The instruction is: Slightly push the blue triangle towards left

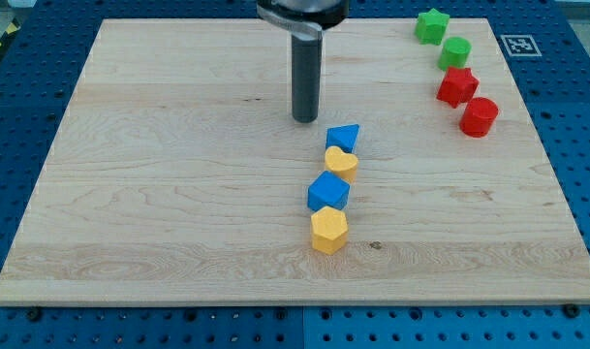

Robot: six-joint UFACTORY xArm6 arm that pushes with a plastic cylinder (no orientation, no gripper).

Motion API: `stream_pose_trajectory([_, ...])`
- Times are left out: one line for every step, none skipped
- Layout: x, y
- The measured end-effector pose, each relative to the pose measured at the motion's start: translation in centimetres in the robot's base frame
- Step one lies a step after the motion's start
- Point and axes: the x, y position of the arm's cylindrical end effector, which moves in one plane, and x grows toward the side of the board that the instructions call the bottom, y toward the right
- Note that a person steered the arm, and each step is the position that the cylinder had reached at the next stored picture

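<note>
The blue triangle (344,137) lies near the board's middle, at the top of a short column of blocks. Below it, touching, is a yellow heart-shaped block (341,163), then a blue cube (327,192), then a yellow hexagonal block (328,231). My tip (305,118) rests on the board just up and to the left of the blue triangle, a small gap apart from it.
At the view's top right stand a green star-shaped block (431,26), a green round block (455,52), a red star-shaped block (457,86) and a red cylinder (479,117). The wooden board (159,194) lies on a blue perforated table.
</note>
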Motion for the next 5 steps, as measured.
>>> stream_pose_trajectory([0.7,4.9])
stream_pose_trajectory([3.4,8.5])
stream_pose_trajectory([6.2,8.0])
stream_pose_trajectory([6.6,8.0])
stream_pose_trajectory([7.1,8.0])
